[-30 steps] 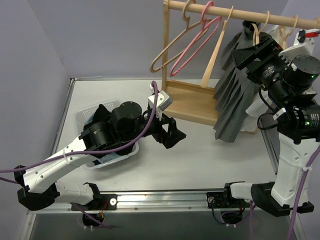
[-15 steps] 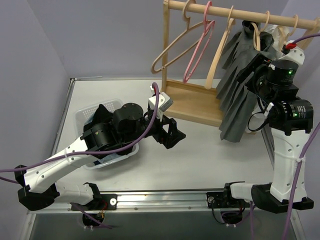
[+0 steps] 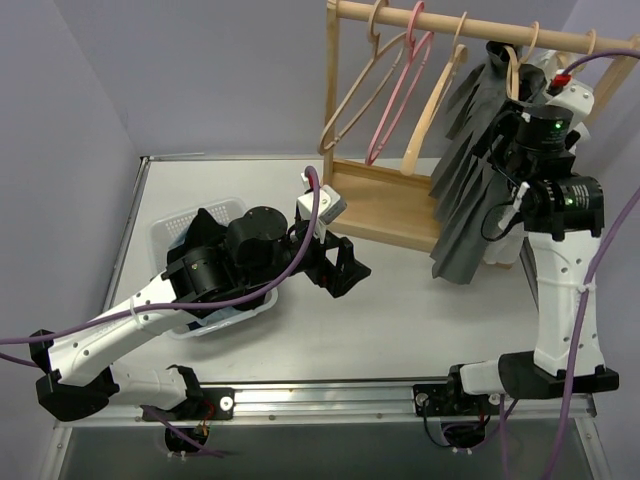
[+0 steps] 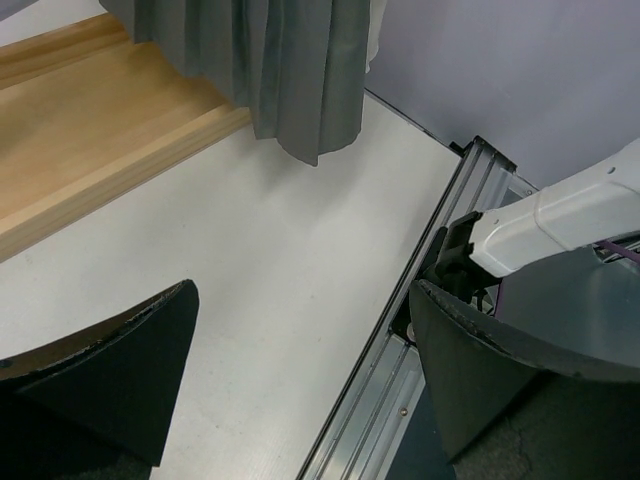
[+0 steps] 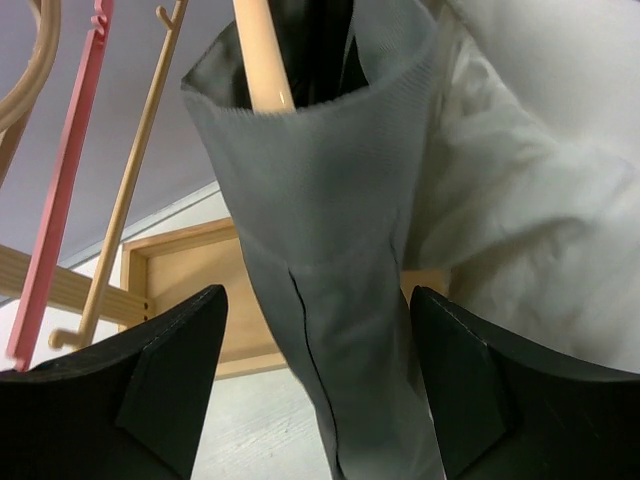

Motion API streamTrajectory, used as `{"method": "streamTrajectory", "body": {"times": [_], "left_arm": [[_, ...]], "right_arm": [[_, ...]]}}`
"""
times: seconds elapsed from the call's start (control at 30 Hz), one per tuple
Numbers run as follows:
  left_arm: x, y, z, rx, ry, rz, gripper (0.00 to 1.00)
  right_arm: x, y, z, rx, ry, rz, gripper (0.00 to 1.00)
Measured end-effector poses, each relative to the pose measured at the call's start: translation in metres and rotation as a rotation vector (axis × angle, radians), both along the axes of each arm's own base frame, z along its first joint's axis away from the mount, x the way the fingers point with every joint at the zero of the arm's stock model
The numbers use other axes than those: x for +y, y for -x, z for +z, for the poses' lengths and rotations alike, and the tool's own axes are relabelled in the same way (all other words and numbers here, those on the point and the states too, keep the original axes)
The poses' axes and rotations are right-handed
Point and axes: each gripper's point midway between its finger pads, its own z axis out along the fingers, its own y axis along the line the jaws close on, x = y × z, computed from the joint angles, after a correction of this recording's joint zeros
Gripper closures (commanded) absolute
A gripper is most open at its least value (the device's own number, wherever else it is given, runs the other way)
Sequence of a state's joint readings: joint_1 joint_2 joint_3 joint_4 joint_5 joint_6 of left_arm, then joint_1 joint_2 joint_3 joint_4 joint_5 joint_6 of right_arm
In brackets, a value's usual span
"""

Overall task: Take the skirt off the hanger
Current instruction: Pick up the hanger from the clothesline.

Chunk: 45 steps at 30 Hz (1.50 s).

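1. Little changes on the left since a second ago: the left hand [image 3: 340, 268] hangs over the counter [image 3: 400, 320] beside the basket [image 3: 172, 232], spread wide and empty. The loose hangers on the rail [image 3: 470, 26], the pink one [image 3: 398, 88] among them, have swung. The right arm has straightened up and brought its hand in to the skirt's top.
2. The skirt [image 3: 462, 190] hangs on its hanger [image 3: 512, 62] toward the rail's right end. Its hem is low beside the rack base [image 3: 385, 205], and a white blouse [image 5: 530, 180] is touching behind it.
3. The right hand [image 5: 315, 320] straddles the skirt's upper fold with its fingers apart, a gap on each side, so it is not yet gripping.
4. To do the step well, it should probably pinch cloth only, below the wooden limb. Then it should draw the fold off along that limb rather than straight down, so the hook stays on the rail. The blouse should stay out of the pinch.
5. The left wrist view shows the hem and bare counter. The top view hides the right fingers behind the wrist. Only the right wrist view shows wood inside the fold and the clearance around the cloth.
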<state>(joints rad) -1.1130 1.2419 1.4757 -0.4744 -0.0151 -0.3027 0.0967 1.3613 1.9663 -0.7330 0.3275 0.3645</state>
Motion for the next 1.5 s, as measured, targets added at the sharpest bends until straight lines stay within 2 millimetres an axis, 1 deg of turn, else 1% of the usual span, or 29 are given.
{"method": "streamTrajectory", "body": {"times": [0.13,0.27,0.4,0.53,0.7,0.77,0.83,0.93,0.97,1.1,1.13,1.23,1.27,1.5], "left_arm": [[0.001,0.000,-0.002,0.001,-0.003,0.002,0.05],[0.006,0.001,-0.007,0.003,-0.010,0.007,0.05],[0.008,0.002,-0.009,0.004,-0.014,0.012,0.05],[0.009,0.002,-0.008,0.002,-0.011,0.014,0.05],[0.011,0.002,-0.007,0.001,-0.009,0.014,0.03],[0.011,0.003,-0.006,0.002,-0.008,0.014,0.06],[0.012,0.003,-0.006,0.003,-0.008,0.015,0.06],[0.013,0.004,-0.007,0.009,-0.016,0.015,0.06],[0.014,0.004,-0.007,0.010,-0.019,0.015,0.06],[0.012,0.004,-0.004,0.011,-0.020,0.012,0.06],[0.012,0.004,-0.003,0.012,-0.018,0.010,0.06],[0.011,0.005,-0.002,0.014,-0.014,0.009,0.06],[0.011,0.005,-0.002,0.015,-0.014,0.009,0.06],[0.011,0.005,0.001,0.013,-0.007,0.010,0.06]], "right_arm": [[-0.001,-0.027,-0.009,0.018,0.031,0.002,0.35],[-0.001,-0.042,-0.009,0.003,0.052,0.009,0.40],[-0.001,-0.047,0.007,-0.050,0.062,0.011,0.43],[-0.002,-0.048,0.017,-0.085,0.064,0.009,0.48],[-0.003,-0.053,0.015,-0.079,0.067,-0.002,0.52],[-0.005,-0.055,0.012,-0.072,0.069,-0.010,0.53],[-0.006,-0.058,0.008,-0.062,0.071,-0.017,0.55],[-0.007,-0.065,0.007,-0.054,0.074,-0.022,0.61],[-0.007,-0.067,0.008,-0.056,0.074,-0.024,0.66],[-0.008,-0.070,0.003,-0.051,0.059,-0.040,0.80],[-0.007,-0.070,0.001,-0.054,0.051,-0.043,0.86],[-0.003,-0.074,0.000,-0.065,0.027,-0.031,0.98],[-0.003,-0.075,-0.001,-0.063,0.021,-0.034,1.00],[0.001,-0.083,-0.005,-0.073,-0.042,-0.046,1.00]]}}
